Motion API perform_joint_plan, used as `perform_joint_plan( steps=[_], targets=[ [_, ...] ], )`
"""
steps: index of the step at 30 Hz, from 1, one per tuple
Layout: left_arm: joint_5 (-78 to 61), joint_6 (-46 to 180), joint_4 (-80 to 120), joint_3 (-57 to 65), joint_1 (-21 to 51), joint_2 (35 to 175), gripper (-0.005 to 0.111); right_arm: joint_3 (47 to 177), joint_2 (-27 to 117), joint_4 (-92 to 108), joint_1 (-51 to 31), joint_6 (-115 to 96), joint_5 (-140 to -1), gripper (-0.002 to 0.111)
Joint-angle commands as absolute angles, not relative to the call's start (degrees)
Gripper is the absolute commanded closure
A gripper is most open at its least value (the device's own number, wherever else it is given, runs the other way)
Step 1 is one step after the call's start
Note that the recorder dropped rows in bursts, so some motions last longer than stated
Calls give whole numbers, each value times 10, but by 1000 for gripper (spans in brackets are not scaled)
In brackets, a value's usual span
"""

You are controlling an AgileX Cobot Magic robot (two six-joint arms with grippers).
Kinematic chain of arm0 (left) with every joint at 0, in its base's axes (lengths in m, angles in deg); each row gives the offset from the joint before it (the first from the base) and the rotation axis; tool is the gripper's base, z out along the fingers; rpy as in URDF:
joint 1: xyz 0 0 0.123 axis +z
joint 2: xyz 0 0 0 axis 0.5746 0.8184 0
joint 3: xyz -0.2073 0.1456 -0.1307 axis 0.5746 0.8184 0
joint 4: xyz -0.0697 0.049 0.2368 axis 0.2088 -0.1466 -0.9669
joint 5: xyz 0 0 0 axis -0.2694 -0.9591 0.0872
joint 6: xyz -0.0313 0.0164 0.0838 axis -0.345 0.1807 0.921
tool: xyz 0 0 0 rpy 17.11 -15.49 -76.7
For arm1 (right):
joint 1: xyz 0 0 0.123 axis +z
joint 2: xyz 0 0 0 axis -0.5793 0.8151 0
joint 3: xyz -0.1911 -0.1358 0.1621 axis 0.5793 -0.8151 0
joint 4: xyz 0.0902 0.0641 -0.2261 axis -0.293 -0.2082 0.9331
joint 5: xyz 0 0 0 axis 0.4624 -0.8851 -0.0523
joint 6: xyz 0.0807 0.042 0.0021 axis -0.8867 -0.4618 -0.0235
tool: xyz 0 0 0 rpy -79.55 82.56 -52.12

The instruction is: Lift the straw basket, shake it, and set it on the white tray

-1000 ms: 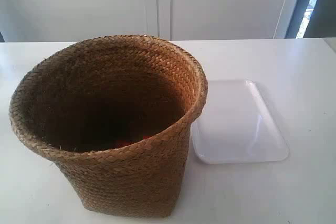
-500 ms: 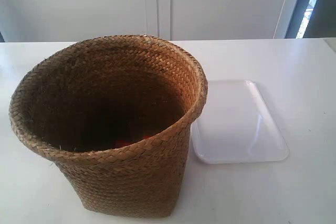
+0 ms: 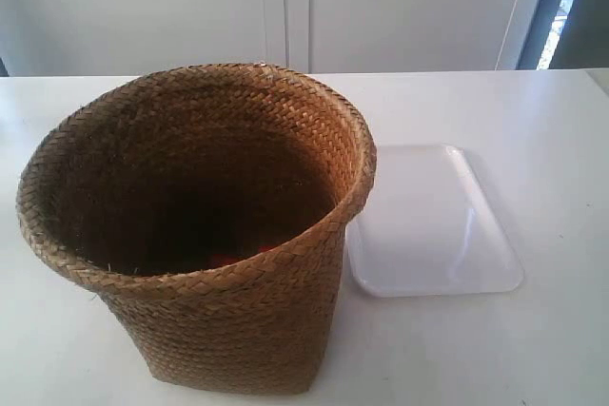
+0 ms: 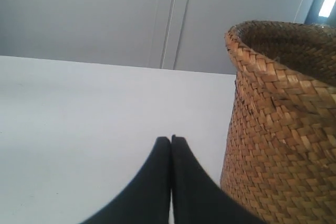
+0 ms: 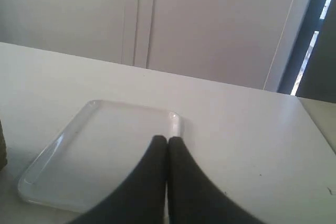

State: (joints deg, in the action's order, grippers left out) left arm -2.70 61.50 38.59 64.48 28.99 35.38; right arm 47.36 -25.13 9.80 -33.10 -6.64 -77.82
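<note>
The brown woven straw basket [image 3: 228, 330] stands upright on the white table, its flared rim wide and its inside dark, with something small and red at the bottom. Right beside it lies the flat white tray [image 3: 433, 225], bare. Neither arm shows in the exterior view. In the left wrist view my left gripper [image 4: 171, 139] is shut with nothing in it, low over the table, and the straw basket [image 4: 283, 129] stands close beside it. In the right wrist view my right gripper [image 5: 167, 139] is shut and holds nothing, near the white tray [image 5: 105, 150].
The white table [image 3: 533, 111] runs back to a pale wall with panel seams [image 3: 285, 7]. A dark window frame [image 3: 561, 7] stands at the far right. A sliver of the basket shows at the edge of the right wrist view.
</note>
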Motion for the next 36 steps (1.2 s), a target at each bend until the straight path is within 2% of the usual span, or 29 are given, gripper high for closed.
perform_joint_plan(
  steps=[1,4,8,11,13,16,20,24,29,32,36],
  targets=[
    [-20,600,391,647,287,351,107,470,-254,105,-338,-75,-715,108],
    [-17,489,391,647,287,351,107,470,-254,102,-338,-161,-611,108],
    [32,240,391,647,287,351,107,470,-254,101,-338,-423,-525,108],
    [42,207,391,647,287,351,107,470,-254,101,-338,-683,-419,108],
    [40,261,391,647,287,351,107,470,-254,101,-338,-750,-378,108],
    [40,318,391,647,287,351,107,470,-254,101,-338,-747,-378,108],
    [61,271,392,647,287,351,107,470,-254,67,-338,-751,-383,108],
    [58,368,392,596,287,353,107,488,-254,70,-338,-743,-463,108],
    [0,399,411,480,287,430,107,590,-228,70,-338,-500,-613,108],
    [14,469,411,418,287,497,107,675,-182,70,-338,-329,-683,108],
    [45,531,443,330,288,592,107,776,-89,70,-338,-204,-760,108]
  ],
)
